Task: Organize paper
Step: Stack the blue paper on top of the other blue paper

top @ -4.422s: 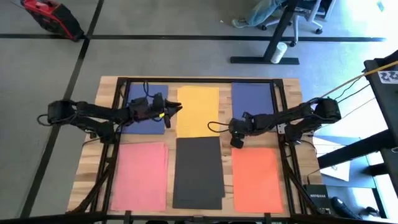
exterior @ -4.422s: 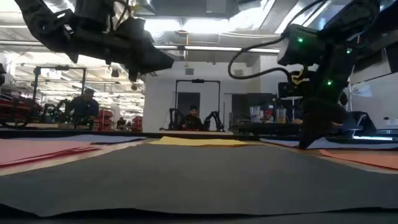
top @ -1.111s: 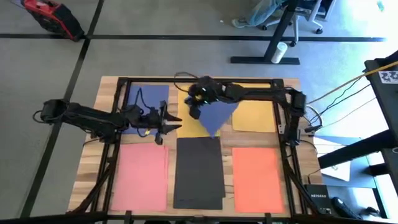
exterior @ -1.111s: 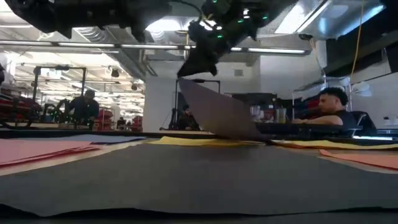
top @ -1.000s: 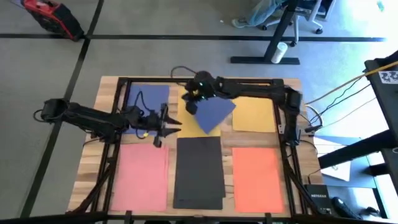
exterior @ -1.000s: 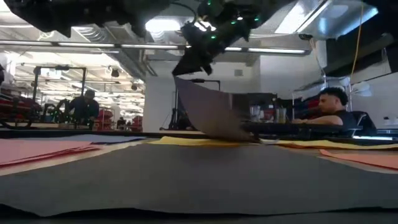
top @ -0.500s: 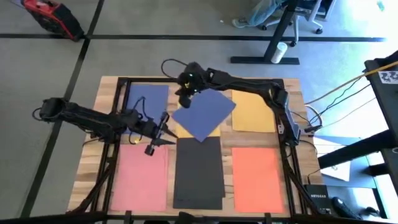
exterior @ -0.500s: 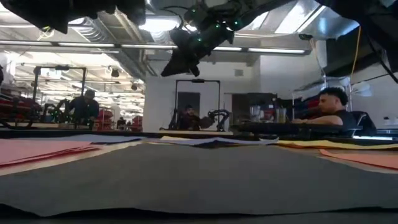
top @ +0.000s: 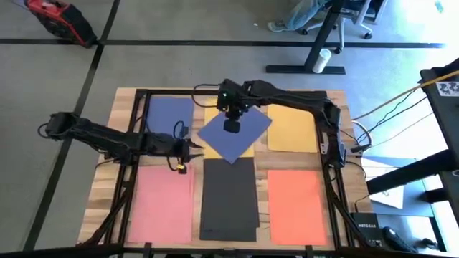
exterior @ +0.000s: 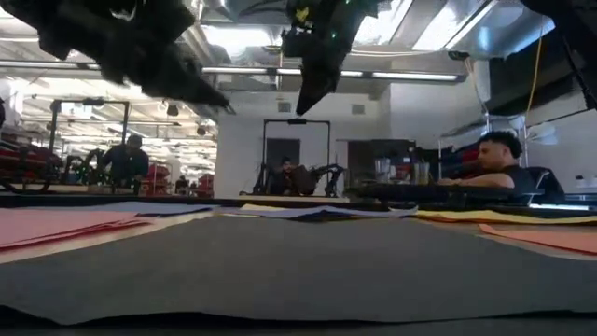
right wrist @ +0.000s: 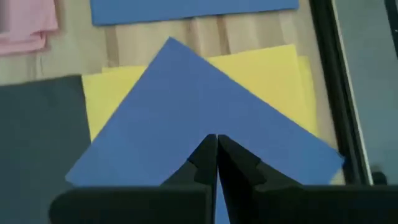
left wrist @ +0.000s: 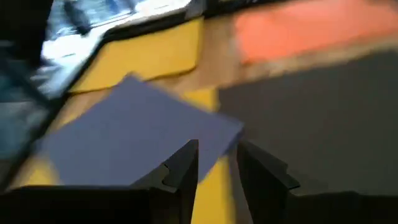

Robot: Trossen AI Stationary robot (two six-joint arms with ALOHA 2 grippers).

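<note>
Paper, my skewed blue sheet (top: 235, 133), lies loose across the yellow sheet (top: 217, 115); with right gripper (top: 232, 126) fingers clenched empty above it and left gripper (top: 188, 150) fingers slightly parted, I risk dragging both.

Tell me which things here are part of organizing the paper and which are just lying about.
Part of the job:
crooked blue sheet lying over the yellow sheet
blue sheet
second yellow sheet
pink sheets
dark grey sheets
orange sheet

Just lying about:
red bag
white cup
office chair
</note>
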